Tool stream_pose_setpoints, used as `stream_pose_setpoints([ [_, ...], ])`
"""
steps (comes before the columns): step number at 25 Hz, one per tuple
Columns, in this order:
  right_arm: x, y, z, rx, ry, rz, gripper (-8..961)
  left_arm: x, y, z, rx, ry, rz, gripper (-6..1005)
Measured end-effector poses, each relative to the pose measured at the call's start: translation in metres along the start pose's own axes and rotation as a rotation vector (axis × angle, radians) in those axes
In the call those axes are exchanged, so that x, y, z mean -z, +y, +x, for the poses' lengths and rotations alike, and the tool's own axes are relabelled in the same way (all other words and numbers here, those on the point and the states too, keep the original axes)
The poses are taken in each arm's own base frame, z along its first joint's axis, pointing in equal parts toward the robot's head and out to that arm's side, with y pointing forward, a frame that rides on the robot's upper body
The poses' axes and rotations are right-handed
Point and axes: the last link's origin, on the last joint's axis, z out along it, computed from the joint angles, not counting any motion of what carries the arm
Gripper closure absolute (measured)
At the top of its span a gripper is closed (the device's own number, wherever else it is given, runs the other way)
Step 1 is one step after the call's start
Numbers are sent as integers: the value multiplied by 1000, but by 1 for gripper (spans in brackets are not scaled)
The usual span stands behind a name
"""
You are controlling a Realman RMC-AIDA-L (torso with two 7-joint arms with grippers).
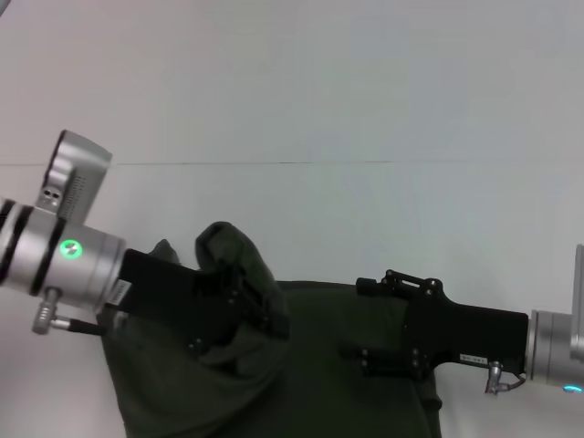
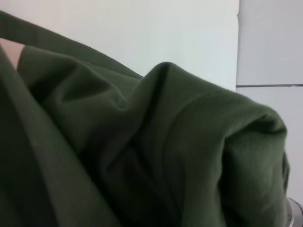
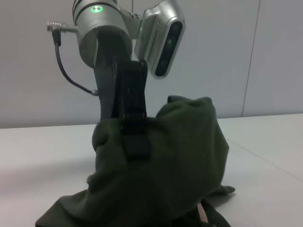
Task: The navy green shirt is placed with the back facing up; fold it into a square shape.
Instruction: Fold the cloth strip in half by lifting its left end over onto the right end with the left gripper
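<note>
White tabletop (image 1: 292, 100) noted as the largest thing, bare toward twelve o'clock in the head view. One shirt (image 1: 319, 365) counted: dark olive green, spread flat across the six o'clock part of the tabletop, except its seven o'clock portion, which is bunched and raised off the surface.

Two arms counted, one end effector each. Left end effector (image 1: 251, 306) reaches in from nine o'clock and is buried in the raised bundle; cloth is pinched in it and carried aloft, judged so that this side can be laid over the flat body as a fold. Left wrist view is filled with draped cloth.

Right end effector (image 1: 360, 356) reaches in from three o'clock, low over the flat cloth, perhaps to pin it. Its fingers: spread wide.
</note>
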Motion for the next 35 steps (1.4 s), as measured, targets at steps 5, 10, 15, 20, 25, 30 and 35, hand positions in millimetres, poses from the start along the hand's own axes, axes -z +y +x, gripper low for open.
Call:
stream_pose_setpoints([
  [5,0,0,0,0,-1,3,81,-14,-2,-1,7,-6,0,946],
  [10,2,-1,1,-1,5,10,82,-21,0,2,2,18,-28,946],
  [15,8,-4,4,10,20,34,82,-30,-1,2,7,34,-60,945],
  [20,12,-4,6,10,25,46,82,-43,-6,1,13,46,-61,945],
  [25,14,-4,8,6,28,53,82,-51,-10,-2,21,47,-65,944],
  [30,15,-7,11,7,47,71,82,-61,-10,-7,3,36,-81,944],
  [35,14,-6,11,6,49,68,82,-62,-13,-6,1,54,-79,943],
])
